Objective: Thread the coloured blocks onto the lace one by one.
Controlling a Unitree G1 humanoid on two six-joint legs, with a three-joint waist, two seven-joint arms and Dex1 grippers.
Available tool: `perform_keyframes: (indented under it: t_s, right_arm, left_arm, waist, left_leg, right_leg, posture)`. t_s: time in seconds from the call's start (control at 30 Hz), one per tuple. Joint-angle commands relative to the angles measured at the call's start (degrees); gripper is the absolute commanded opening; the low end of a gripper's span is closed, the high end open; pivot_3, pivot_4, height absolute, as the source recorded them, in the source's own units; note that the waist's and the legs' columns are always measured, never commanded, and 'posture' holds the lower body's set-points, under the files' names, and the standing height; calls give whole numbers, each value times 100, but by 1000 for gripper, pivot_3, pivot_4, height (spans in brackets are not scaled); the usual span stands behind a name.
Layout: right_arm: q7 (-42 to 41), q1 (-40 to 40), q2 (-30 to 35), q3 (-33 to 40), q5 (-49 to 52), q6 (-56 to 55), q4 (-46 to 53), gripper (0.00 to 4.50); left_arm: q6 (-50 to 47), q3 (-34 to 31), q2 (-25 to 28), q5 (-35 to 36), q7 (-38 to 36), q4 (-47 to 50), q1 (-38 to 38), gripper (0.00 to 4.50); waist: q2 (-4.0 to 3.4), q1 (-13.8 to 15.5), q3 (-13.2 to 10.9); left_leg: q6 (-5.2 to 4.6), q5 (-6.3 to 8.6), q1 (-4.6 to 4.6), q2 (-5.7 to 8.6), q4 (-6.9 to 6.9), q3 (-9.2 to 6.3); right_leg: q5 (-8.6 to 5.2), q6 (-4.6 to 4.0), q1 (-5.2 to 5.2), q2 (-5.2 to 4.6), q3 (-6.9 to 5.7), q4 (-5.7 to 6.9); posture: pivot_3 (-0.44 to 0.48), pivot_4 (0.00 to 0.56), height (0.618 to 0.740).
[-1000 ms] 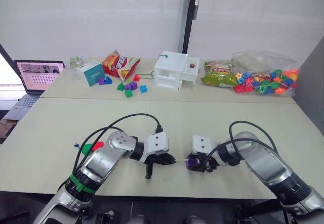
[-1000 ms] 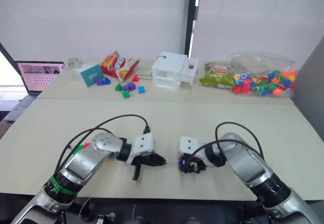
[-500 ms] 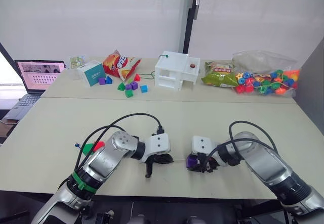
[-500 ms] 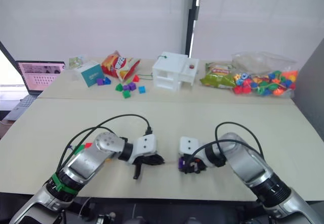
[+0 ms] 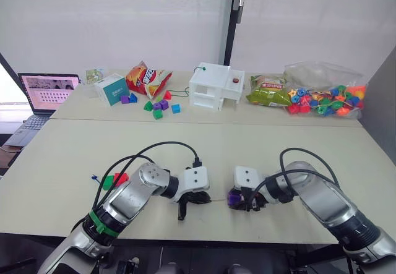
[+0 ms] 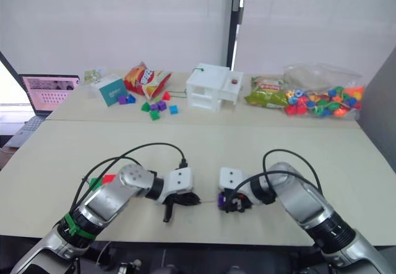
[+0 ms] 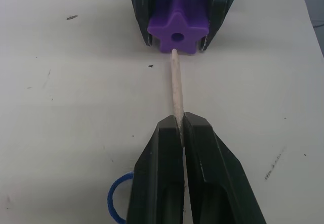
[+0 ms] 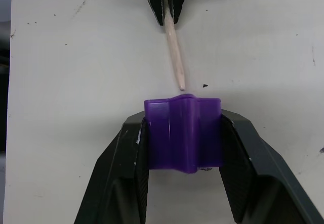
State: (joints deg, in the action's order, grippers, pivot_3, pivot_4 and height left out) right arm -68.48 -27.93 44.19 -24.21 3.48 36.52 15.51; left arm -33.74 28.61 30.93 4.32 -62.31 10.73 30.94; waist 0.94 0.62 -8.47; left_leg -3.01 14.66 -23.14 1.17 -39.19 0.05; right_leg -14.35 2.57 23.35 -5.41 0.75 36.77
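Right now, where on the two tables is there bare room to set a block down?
Bare: the near table from the grippers back to the seam, and right of the right gripper. Crowded: the far table, from laptop to bead bag, and left of the left gripper.

Purple block (image 7: 178, 31) upright w/ hole facing lace (image 7: 176, 90) pale tip, tip apparently just short of hole.

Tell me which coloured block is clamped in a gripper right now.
The purple block, clamped in the right gripper, hole facing the lace's pale tip held by the left gripper. The green and red blocks lie threaded on the lace behind the left arm.
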Motion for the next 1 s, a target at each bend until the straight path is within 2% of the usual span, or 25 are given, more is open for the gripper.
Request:
perform_keyframes:
  t_s: [0.03,0.47,0.8,0.97,1.0]
  right_arm:
    - [-49,-26,14,-58,33,-38,156,1371]
    - [-32,-37,-7,-67,32,-12,154,1371]
    - [-6,-61,-31,-70,27,7,122,1371]
    - [4,-67,-41,-62,13,26,116,1371]
    - [5,-57,-34,-58,11,24,123,1371]
  left_arm:
    - [-13,26,-72,-13,45,223,131,56]
    - [43,117,-394,13,142,157,304,56]
    - [111,37,-1130,228,399,-36,382,56]
    - [350,-14,-968,88,431,-310,230,56]
    - [366,-98,-940,157,406,-307,207,363]
  waist:
    - [0,0,0]
    - [0,3,0]
    - [1,8,0]
    - [0,2,0]
    - [1,2,0]
  left_leg:
    - [0,0,0,0,0,0]
    - [0,0,0,0,0,0]
    - [0,0,-1,2,-1,0]
    - [0,0,-2,1,-1,0]
    - [0,0,-2,1,-1,-1]
  right_leg:
    - [0,0,0,0,0,0]
    - [0,0,0,0,0,0]
    - [0,0,0,-1,0,1]
    - [0,0,1,0,0,1]
    - [0,0,1,0,0,1]
  posture:
    - [0,150,740]
    - [0,150,740]
    - [0,150,740]
    - [0,150,740]
    - [0,150,740]
